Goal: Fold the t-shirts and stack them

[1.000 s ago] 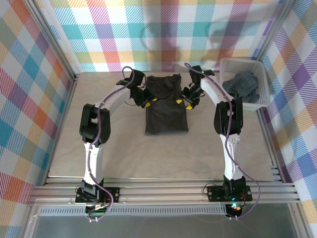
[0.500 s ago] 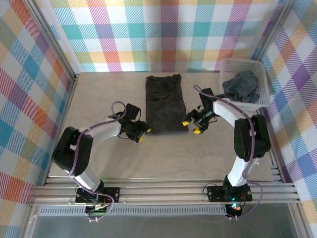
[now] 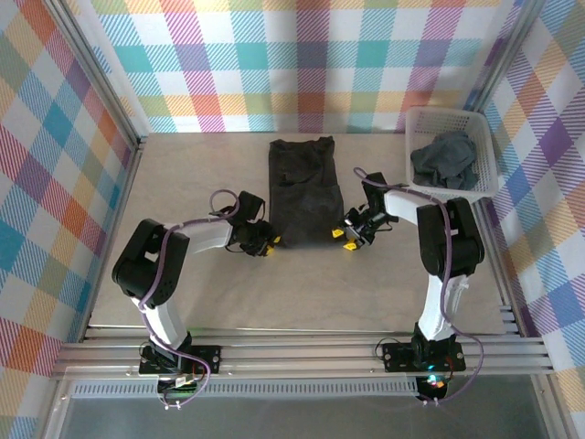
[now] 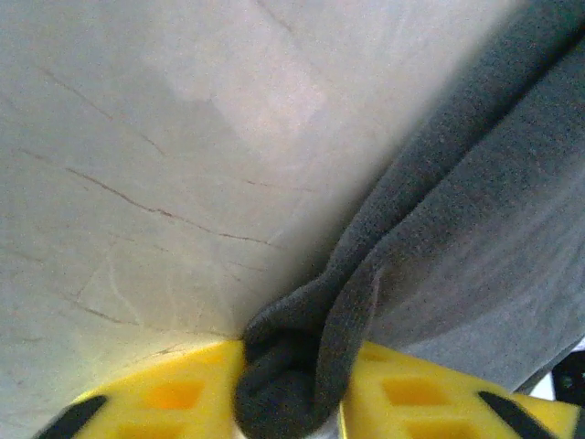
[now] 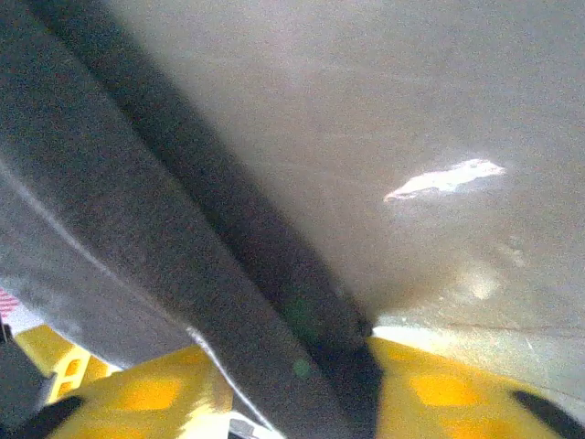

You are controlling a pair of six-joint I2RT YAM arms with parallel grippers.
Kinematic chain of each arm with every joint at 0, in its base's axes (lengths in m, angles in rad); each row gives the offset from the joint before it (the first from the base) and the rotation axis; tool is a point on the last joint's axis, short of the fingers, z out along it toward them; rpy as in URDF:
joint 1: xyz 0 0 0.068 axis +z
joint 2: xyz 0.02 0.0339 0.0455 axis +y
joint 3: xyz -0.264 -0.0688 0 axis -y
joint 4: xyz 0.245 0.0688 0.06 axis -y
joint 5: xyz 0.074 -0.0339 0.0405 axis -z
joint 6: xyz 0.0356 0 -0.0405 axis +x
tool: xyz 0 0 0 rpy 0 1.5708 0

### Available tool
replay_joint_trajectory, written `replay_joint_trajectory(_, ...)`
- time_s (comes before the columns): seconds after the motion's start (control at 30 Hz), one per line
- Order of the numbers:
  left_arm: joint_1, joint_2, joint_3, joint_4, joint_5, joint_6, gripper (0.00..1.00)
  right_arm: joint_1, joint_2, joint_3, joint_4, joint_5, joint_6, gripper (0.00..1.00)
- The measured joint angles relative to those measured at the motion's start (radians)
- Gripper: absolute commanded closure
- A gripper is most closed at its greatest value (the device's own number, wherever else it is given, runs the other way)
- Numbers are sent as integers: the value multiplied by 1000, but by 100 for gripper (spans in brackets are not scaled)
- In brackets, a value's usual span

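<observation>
Folded charcoal cloth t-shirt (image 3: 304,187) lies at centre-back of beige table (image 3: 201,174), w/ L gripper (image 3: 266,245) & R gripper (image 3: 346,237) each closing on a near hem corner, cloth bunched btwn yellow fingers (image 4: 164,401).

**Legible markings: none**

No text, label, brand name, number or sign can be read in the overhead view or in either wrist view.
</observation>
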Motion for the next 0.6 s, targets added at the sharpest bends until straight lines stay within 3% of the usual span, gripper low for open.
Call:
replay_joint_trajectory(0.1, -2, 15, 10, 38, -2, -7, 100, 0, 14, 9, 10, -4, 18, 100)
replay_joint_trajectory(0.33, -5, -17, 16, 57, -31, -6, 100, 1, -8, 139, -52, 58, 3, 100)
replay_joint_trajectory(0.6, -5, -268, 34, 32, -63, 16, 100, 14, -210, 225, -129, 80, -29, 100)
